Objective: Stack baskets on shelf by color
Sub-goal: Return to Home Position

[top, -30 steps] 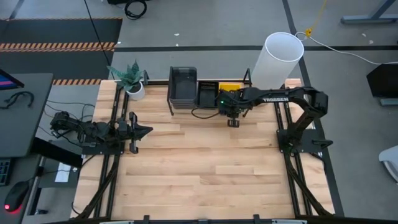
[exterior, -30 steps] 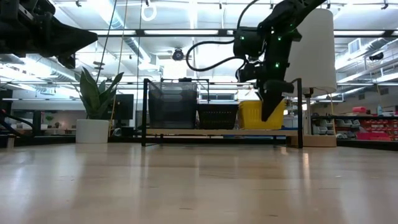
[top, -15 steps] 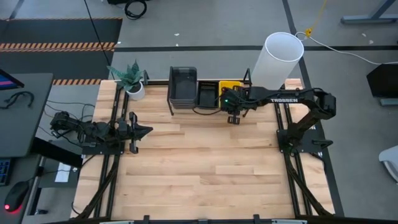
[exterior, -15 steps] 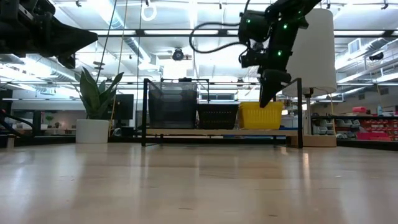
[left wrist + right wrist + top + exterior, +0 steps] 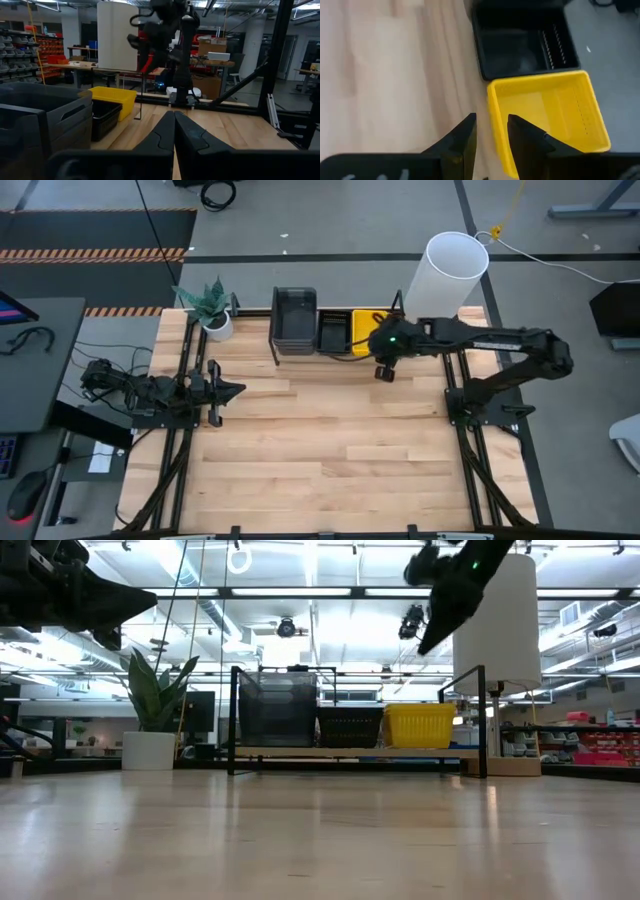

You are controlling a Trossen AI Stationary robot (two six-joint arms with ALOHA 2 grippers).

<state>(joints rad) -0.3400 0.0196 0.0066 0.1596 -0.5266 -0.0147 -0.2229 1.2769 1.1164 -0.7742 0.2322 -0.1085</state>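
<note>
**Shelf** [image 5: 232, 720]: low black tube rack along the far edge of the wooden table [image 5: 320, 450]. All the baskets in view sit on it, in one row sorted by colour.

**Grey baskets** [image 5: 277, 708]: occupy one end bay of the shelf and are the tallest lot, reaching nearly to the top rail. How many are in the stack cannot be told.

**Black baskets** [image 5: 350, 726]: in the shelf's middle bay, just beside the grey ones and lower than them.

**Yellow baskets** [image 5: 420, 726]: in the remaining end bay, just beside the black ones. They sit upright with the hollow empty, and again the number cannot be told.

**Right gripper** [image 5: 492, 117]: raised in the air above the level of the shelf's top rail, over the table just in front of the yellow end. Its fingers stand slightly apart and hold nothing, and it touches no basket.

**Left gripper** [image 5: 174, 117]: well away from the shelf, over the table's side edge beyond the grey end, and pointed across the table. Its fingers are pressed together and empty.

**Potted plant** [image 5: 212, 310]: on the table just past the shelf's grey end.

**White cylinder** [image 5: 448, 275]: tall, upright, just past the shelf's yellow end.
</note>
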